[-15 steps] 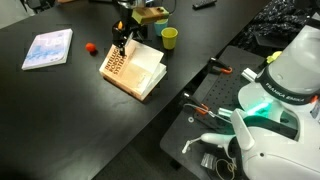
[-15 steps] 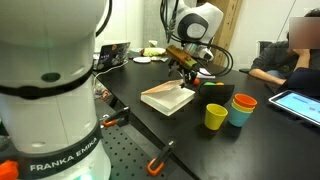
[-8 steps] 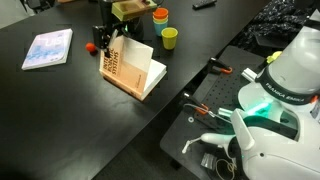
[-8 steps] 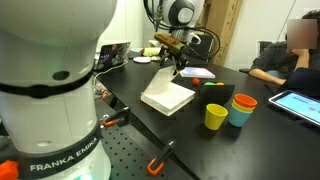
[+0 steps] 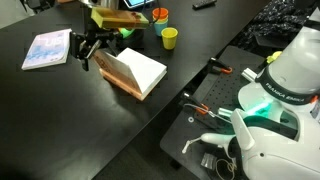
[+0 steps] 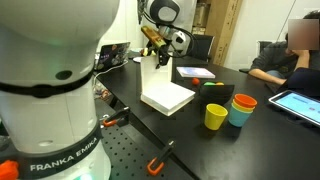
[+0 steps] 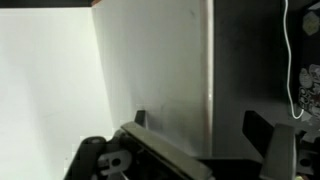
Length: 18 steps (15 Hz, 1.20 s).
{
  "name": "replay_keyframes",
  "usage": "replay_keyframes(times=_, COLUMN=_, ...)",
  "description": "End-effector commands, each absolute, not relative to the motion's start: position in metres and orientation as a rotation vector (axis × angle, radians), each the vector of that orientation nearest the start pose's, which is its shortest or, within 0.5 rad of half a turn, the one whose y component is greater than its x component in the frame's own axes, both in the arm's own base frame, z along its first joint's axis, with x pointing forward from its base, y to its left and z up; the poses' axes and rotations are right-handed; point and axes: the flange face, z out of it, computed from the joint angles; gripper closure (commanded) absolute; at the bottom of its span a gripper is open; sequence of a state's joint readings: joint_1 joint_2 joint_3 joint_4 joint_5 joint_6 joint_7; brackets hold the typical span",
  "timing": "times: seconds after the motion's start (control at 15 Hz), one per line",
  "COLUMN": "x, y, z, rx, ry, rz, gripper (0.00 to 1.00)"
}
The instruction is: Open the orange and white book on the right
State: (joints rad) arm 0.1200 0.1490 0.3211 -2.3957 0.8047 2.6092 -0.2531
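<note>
The orange and white book lies on the black table with its plain white pages showing. Its cover stands raised along the book's far edge, and little of its orange face shows. My gripper is beside the raised cover, at its top edge, and also shows in an exterior view. In the wrist view the two fingers are spread apart over a white surface and hold nothing.
A thin pale blue-white book lies beyond the gripper. A yellow cup and an orange cup stand near the book, and they show as well in an exterior view. A seated person and a tablet are at the table.
The gripper has swept across the book towards the thin pale book. The cover has swung from slightly lifted to standing up, baring the white pages.
</note>
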Motion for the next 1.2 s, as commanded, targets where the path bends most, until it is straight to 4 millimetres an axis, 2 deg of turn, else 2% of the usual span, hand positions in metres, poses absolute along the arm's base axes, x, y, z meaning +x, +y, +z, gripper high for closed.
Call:
replay_keyframes(times=0.0, x=0.439, y=0.233, z=0.266, rx=-2.596, ry=-0.041, rz=0.003, gripper=0.00)
replay_keyframes(times=0.27, x=0.416, y=0.256, z=0.255, rx=-2.562, ry=-0.085, rz=0.033, gripper=0.00)
replay_keyframes(times=0.47, x=0.415, y=0.252, z=0.245, rx=-2.611, ry=-0.114, rz=0.007, gripper=0.00)
replay_keyframes(times=0.67, x=0.432, y=0.212, z=0.235, rx=-2.716, ry=-0.090, rz=-0.065, gripper=0.00)
replay_keyframes(times=0.93, x=0.452, y=0.141, z=0.224, rx=-2.845, ry=0.048, rz=-0.130, gripper=0.00)
replay_keyframes(times=1.13, x=0.460, y=0.102, z=0.213, rx=-2.899, ry=0.194, rz=-0.062, gripper=0.00)
